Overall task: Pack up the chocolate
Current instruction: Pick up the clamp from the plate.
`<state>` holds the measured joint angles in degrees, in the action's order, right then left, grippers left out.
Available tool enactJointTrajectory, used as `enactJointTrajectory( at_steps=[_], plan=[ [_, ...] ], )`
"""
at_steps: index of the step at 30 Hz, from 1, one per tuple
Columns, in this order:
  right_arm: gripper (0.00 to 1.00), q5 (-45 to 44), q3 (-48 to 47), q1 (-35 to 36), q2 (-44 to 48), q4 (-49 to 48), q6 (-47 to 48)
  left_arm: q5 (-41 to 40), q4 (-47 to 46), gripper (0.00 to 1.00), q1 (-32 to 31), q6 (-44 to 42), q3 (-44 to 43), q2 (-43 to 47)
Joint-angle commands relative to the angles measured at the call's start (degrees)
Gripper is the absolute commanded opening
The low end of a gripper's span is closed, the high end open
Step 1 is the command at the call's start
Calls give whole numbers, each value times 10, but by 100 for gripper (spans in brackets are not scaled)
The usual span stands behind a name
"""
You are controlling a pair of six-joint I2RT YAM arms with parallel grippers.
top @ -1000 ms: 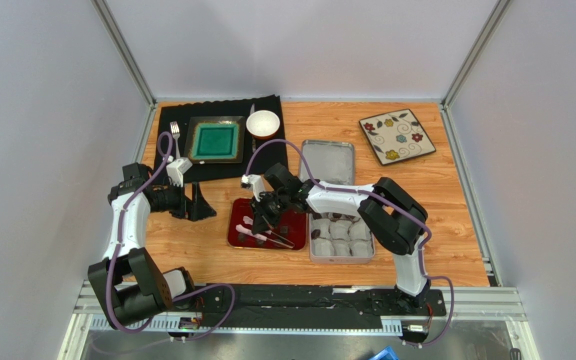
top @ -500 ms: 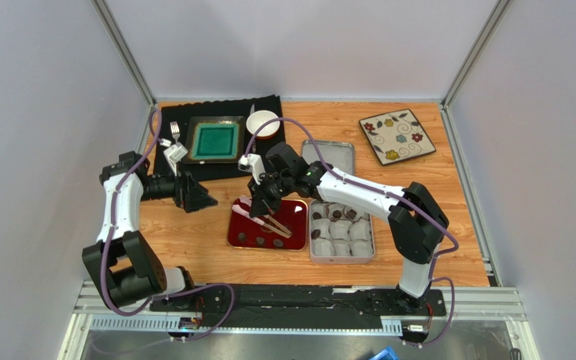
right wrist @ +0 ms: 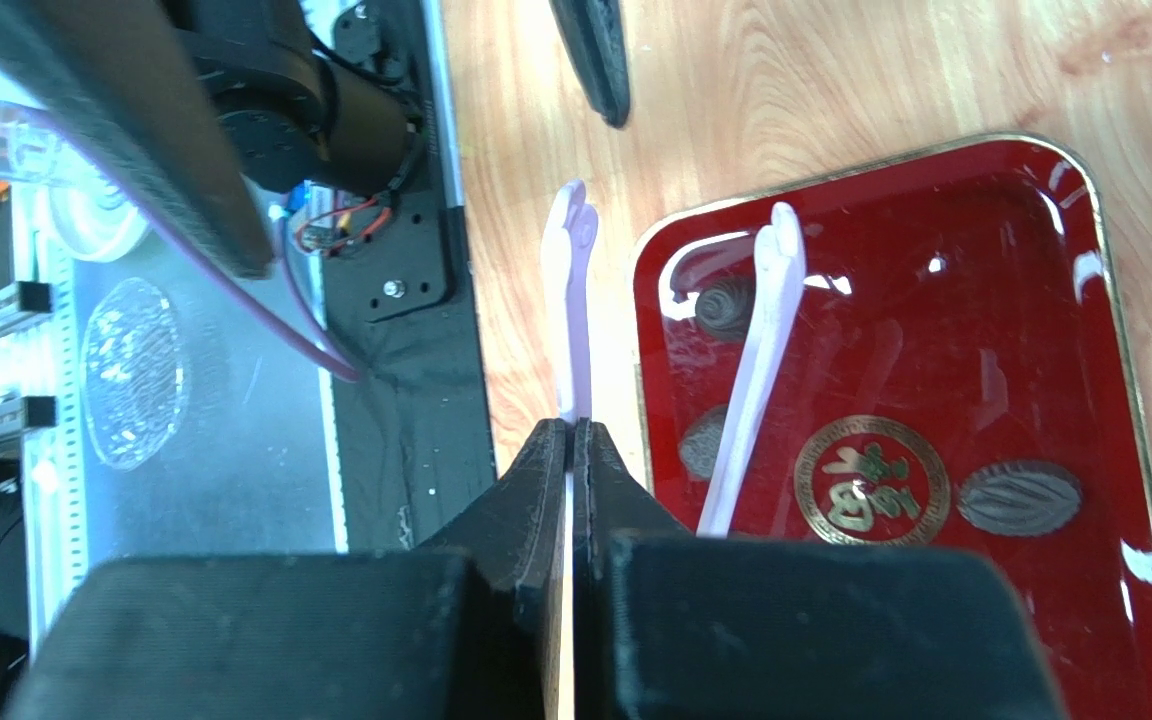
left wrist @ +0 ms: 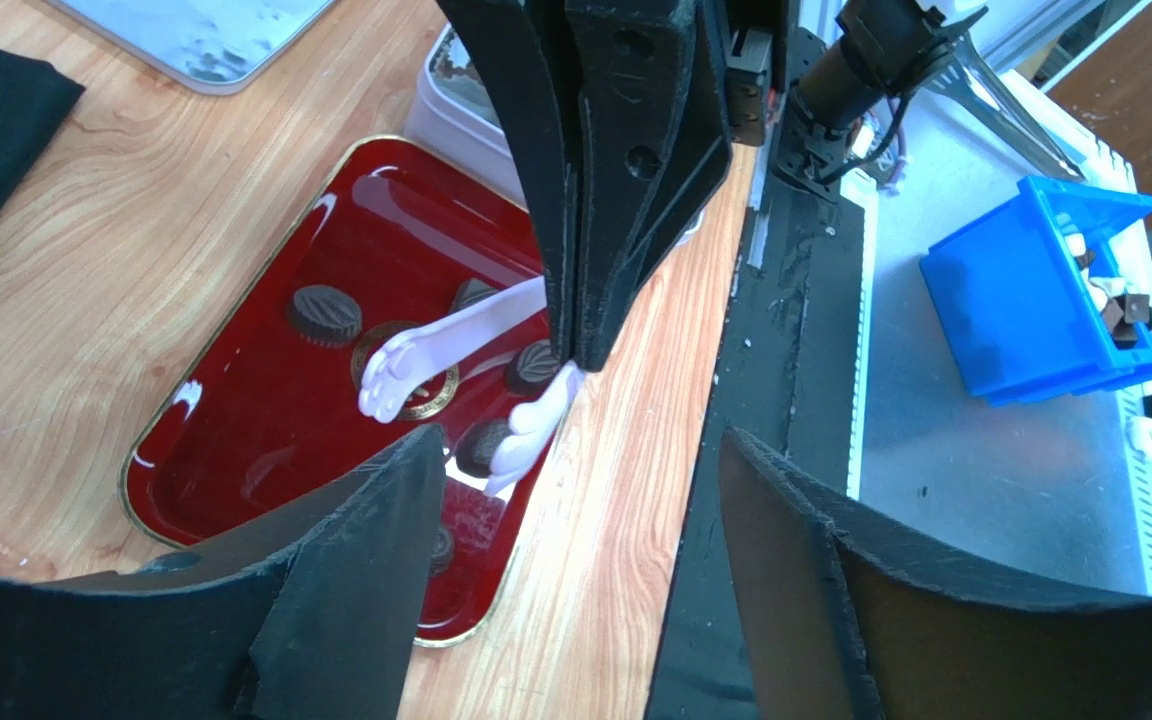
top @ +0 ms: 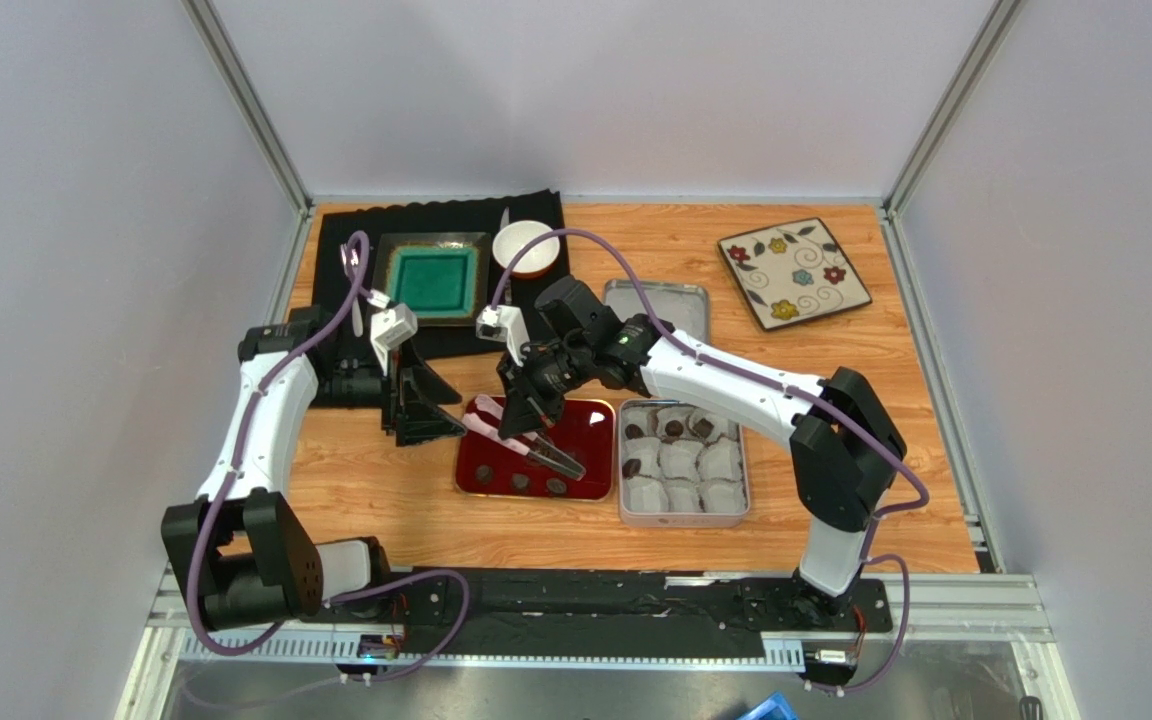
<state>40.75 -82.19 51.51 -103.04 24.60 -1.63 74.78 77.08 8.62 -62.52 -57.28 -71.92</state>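
Chocolate pieces lie on the red tray, one just beside a tip of the white tongs clamped in the right gripper. The left gripper, jaws apart, hovers off the tray's left edge, farther away.

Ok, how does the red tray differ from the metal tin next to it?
The red tray is glossy red; the metal tin is dull silver. The tray's chocolates lie loose on its floor; the tin's sit among white paper cups. Both are rectangular and rest side by side on the wooden table.
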Motion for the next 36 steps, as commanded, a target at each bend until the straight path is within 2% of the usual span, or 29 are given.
enactJointTrajectory(
  at_steps=[1,13,16,21,22,23,26,35,36],
  plan=[
    [0,49,-29,-1,24,1,7,20,83,67,-4,-55,9,15],
    [0,88,-42,-4,24,11,8,15,83,59,-25,-66,19,11],
    [0,94,-52,-7,18,10,7,10,83,55,-39,-68,29,15],
    [0,100,-62,-10,11,8,3,-7,83,40,-52,-74,37,14],
    [0,100,-62,-10,9,5,2,-8,83,36,-52,-73,34,13],
    [0,105,-61,-11,7,3,0,-8,83,27,-52,-72,31,13],
    [0,113,-60,-9,0,-2,-3,-2,84,14,-54,-75,23,14],
    [0,102,-57,-9,-2,-3,-6,5,83,12,-59,-79,30,25],
    [5,100,-59,-11,-1,-4,-7,11,83,11,-60,-79,30,25]
  ],
)
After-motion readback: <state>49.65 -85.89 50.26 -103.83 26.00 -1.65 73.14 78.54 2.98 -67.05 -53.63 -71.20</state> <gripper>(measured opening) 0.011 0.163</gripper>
